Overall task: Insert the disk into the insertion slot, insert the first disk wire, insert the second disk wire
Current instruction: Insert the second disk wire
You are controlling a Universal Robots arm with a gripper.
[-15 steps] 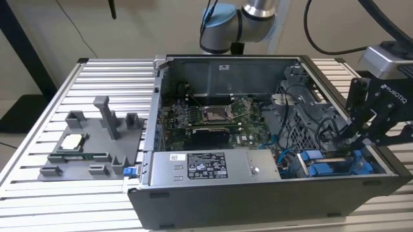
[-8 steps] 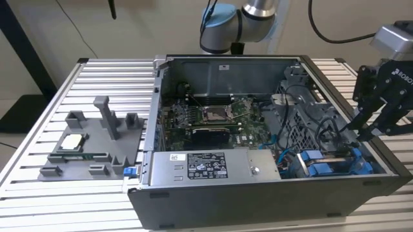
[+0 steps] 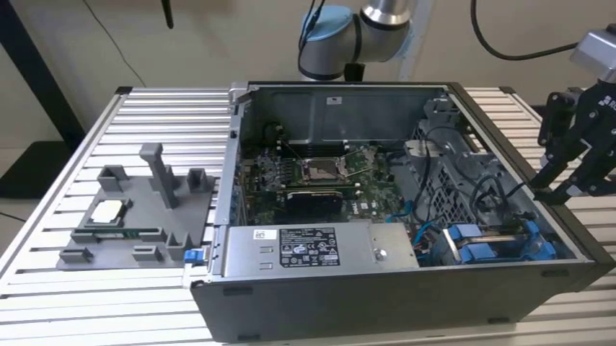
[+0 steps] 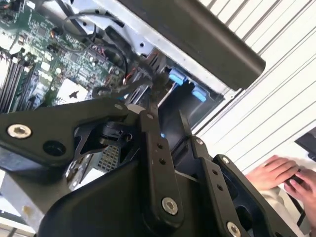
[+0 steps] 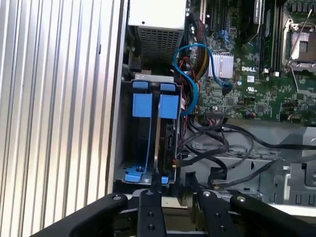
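Note:
The insertion slot [image 3: 493, 244] [image 5: 150, 133] is the dark bay with bright blue rails in the open computer case's front corner, on the exterior view's right. A thin silver-green edge, seemingly the disk [image 3: 503, 231] [image 5: 157, 143], stands between the blue pieces inside it. A blue wire [image 5: 190, 74] loops from beside the bay toward the green motherboard [image 5: 247, 59], and black wires [image 5: 222, 148] lie next to it. My gripper [image 3: 568, 189] [image 5: 173, 197] hangs just outside the case's right wall, above and beside the bay, touching nothing I can see.
A grey power-supply box [image 3: 308, 249] lies along the case's front, left of the bay. A perforated metal cage [image 3: 462, 180] sits behind the bay. A grey fixture [image 3: 135, 216] with small parts rests on the slatted table [image 3: 97, 303]. A person's hands [image 4: 281, 175] show beyond the table.

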